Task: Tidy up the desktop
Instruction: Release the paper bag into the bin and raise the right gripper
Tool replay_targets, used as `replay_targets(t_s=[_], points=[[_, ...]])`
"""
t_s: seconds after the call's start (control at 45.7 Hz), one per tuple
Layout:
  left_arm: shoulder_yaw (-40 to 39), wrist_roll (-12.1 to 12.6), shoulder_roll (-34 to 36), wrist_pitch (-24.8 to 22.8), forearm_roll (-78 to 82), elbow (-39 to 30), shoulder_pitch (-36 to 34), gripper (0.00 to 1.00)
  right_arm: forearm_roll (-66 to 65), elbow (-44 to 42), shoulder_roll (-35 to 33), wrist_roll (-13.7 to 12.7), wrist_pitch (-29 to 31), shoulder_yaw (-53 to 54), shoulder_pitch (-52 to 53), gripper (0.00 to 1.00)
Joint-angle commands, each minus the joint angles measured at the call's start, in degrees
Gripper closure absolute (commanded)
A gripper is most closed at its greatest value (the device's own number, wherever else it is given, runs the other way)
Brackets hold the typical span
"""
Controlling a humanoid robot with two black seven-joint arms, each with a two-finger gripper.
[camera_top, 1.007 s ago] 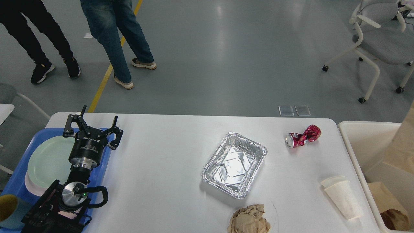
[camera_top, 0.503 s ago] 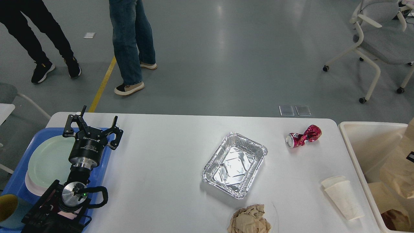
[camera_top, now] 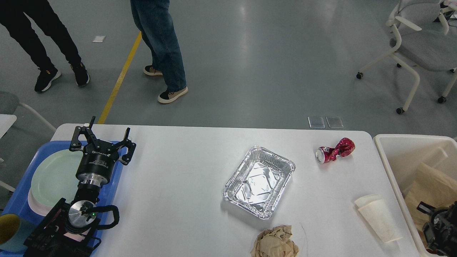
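The white desktop [camera_top: 185, 185] holds an empty foil tray [camera_top: 259, 181] in the middle, a crushed red can [camera_top: 335, 150] at the back right, a white paper cup [camera_top: 380, 217] lying on its side at the front right, and a crumpled brown paper ball [camera_top: 275, 242] at the front edge. My left gripper [camera_top: 103, 137] is open and empty above the blue tray's right edge. My right gripper [camera_top: 433, 223] is dark and partly cut off over the cream bin; its fingers cannot be told apart.
A blue tray [camera_top: 21, 200] at the left holds a pale green plate [camera_top: 53, 178] and a blue-grey cup [camera_top: 7, 228]. The cream bin [camera_top: 392, 150] at the right holds a brown paper bag [camera_top: 432, 185]. Two people [camera_top: 164, 46] stand behind the table; a chair [camera_top: 417, 46] stands at the far right.
The brown paper bag has gone down from above the bin to lie inside it. My right gripper has come into view over the bin. The person in jeans walked right. My left arm stayed still.
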Motion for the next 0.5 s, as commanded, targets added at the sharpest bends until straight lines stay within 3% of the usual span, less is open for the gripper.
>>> replay_targets(t_s=[0.0, 0.131, 0.153, 0.482], points=[[0.01, 0.03, 0.0, 0.0, 0.0, -0.02, 0.05, 0.04, 0.0, 0.11, 0.19, 0.14, -0.85, 0.12, -0.93, 0.85], [-0.08, 0.03, 0.0, 0.0, 0.0, -0.02, -0.04, 0.04, 0.09, 0.9, -0.34, 0.31, -4.37, 0.12, -0.23, 0.05], [0.01, -0.06, 0.0, 0.0, 0.0, -0.02, 0.05, 0.04, 0.09, 0.9, -0.34, 0.31, -4.55, 0.21, -0.06, 0.0], [-0.08, -0.06, 0.0, 0.0, 0.0, -0.02, -0.04, 0.04, 0.0, 6.78, -2.97, 0.31, -4.64, 0.29, 3.01, 0.0]])
